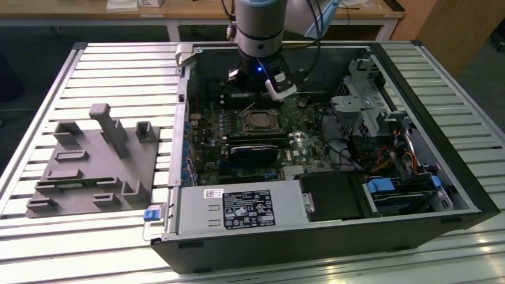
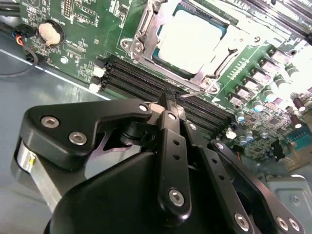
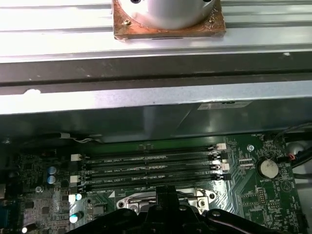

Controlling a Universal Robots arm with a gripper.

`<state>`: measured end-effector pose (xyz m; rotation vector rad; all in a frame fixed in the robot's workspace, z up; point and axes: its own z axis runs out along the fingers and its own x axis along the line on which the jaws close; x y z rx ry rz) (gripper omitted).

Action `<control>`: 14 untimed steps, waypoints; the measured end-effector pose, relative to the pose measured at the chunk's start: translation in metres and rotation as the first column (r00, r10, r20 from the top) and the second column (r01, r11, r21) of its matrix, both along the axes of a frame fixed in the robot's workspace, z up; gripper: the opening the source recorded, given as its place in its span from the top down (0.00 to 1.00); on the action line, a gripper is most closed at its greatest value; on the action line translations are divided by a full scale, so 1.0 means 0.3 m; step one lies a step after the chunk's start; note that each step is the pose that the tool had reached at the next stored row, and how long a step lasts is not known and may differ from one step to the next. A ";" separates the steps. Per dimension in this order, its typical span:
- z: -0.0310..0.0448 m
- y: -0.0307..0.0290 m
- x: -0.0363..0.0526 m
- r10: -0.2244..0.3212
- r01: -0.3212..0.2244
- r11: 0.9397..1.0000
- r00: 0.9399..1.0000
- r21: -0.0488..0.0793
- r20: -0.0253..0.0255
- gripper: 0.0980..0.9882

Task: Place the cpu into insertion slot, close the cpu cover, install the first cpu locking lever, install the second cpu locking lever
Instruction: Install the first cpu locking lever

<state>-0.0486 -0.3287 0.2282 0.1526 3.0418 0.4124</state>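
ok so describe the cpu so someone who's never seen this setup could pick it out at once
Inside the open computer case, find the green motherboard. Near its middle, between two banks of long black memory slots, sits a silvery cpu cover framing the cpu. It is the one plain, pale silvery-tan square there, flat and smooth.

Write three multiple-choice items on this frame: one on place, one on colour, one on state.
1. Where is the gripper?
A over the memory slots beside the cpu
B outside the case
C over the power supply

2. The circuit board is:
A blue
B green
C red

3. The cpu cover is:
A removed
B standing upright
C lying flat around the cpu

Answers:
1 A, its tip hangs above the long black slots.
2 B, green shows around the socket.
3 C, the frame rims the chip's face.
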 end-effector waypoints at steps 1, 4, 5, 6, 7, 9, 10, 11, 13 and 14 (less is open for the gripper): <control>0.000 0.000 0.000 0.000 0.000 1.000 1.000 0.000 0.000 0.99; -0.003 0.000 0.000 0.000 0.000 1.000 1.000 0.000 0.001 0.99; -0.006 0.000 0.000 0.000 0.000 1.000 1.000 -0.001 0.005 0.99; -0.008 0.000 0.000 0.000 0.000 1.000 1.000 -0.003 0.011 0.99; -0.011 0.000 0.000 0.000 0.000 1.000 1.000 -0.004 0.016 0.99; -0.017 0.000 0.000 0.000 0.000 1.000 1.000 -0.004 0.027 0.99; -0.020 0.000 0.000 0.000 0.000 1.000 0.999 -0.004 0.032 0.99; -0.023 0.000 -0.001 0.000 0.000 1.000 0.999 -0.005 0.038 0.99; -0.028 0.003 -0.002 0.000 0.000 1.000 0.999 -0.009 0.049 0.99; -0.031 0.006 -0.003 0.000 0.000 1.000 0.999 -0.010 0.053 0.99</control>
